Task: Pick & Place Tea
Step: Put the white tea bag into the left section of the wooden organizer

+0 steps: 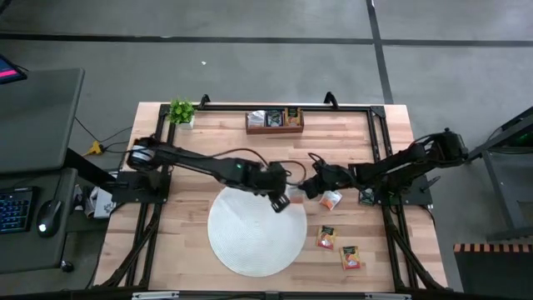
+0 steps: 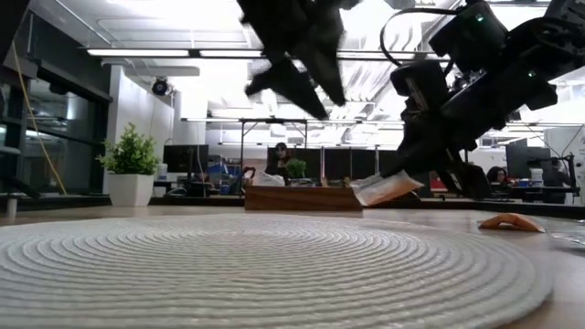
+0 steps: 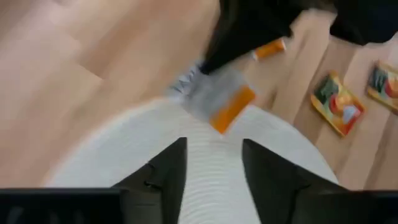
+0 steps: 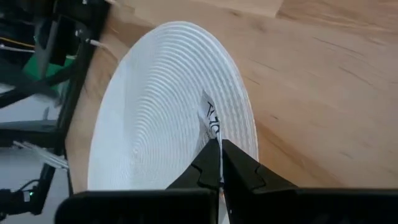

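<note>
Your right claw is pinched shut on a white-and-orange sachet just off the round mat's edge. The left claw, part open and empty, hangs beside it. Four more sachets lie on the bench; wooden tray at the back.

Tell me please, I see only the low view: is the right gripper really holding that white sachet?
Observer: Yes. In the right wrist view, the right gripper is shut on the edge of the white-and-orange sachet.
Operator: Does the left gripper hold anything?
Observer: No. The left gripper is open and empty, above the mat.
Operator: How many sachets lie on the table?
Observer: The high view shows four on the wood: two red-orange sachets, a white-and-orange one and a dark green one, on the right arm's side of the mat.
</note>
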{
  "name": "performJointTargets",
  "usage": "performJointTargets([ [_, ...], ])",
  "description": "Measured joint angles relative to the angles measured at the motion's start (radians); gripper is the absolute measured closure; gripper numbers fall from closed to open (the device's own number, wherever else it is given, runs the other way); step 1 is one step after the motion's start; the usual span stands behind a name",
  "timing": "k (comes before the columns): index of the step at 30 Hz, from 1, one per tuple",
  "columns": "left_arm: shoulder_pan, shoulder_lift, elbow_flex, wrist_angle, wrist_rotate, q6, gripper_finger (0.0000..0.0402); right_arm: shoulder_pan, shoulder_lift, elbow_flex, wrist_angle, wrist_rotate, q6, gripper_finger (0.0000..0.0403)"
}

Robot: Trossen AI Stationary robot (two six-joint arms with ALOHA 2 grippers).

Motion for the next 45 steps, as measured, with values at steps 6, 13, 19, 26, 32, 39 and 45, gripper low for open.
performJointTargets([
  [6, 0.001, -0.153, 0.003, -0.192, -0.15, 0.063, 0.0361, -0.006, -0.047, 0.002, 0.008, -0.003, -0.025, 0.0402],
  [13, 0.001, -0.306, -0.002, -0.403, -0.321, 0.11, 0.0397, -0.061, -0.12, 0.002, 0.024, -0.014, -0.101, 0.0402],
  [19, 0.007, -0.469, -0.142, -0.331, -0.409, 0.155, 0.04, -0.143, -0.159, 0.046, 0.014, -0.049, -0.225, 0.0402],
  [26, 0.069, -0.793, -0.623, 0.074, -0.232, 0.21, 0.0401, -0.268, -0.159, 0.194, -0.068, -0.105, -0.422, 0.0402],
  [32, 0.165, -0.962, -0.959, 0.566, 0.051, 0.347, 0.0401, -0.412, -0.14, 0.338, -0.166, -0.194, -0.71, 0.0402],
  [39, 0.282, -1.005, -1.104, 0.719, 0.271, 0.393, 0.0401, -0.551, 0.004, 0.494, -0.149, -0.299, -0.833, 0.0402],
  [45, 0.399, -1.016, -1.137, 0.762, 0.605, 0.468, 0.0401, -0.595, 0.238, 0.693, -0.154, -0.442, -0.946, 0.0402],
])
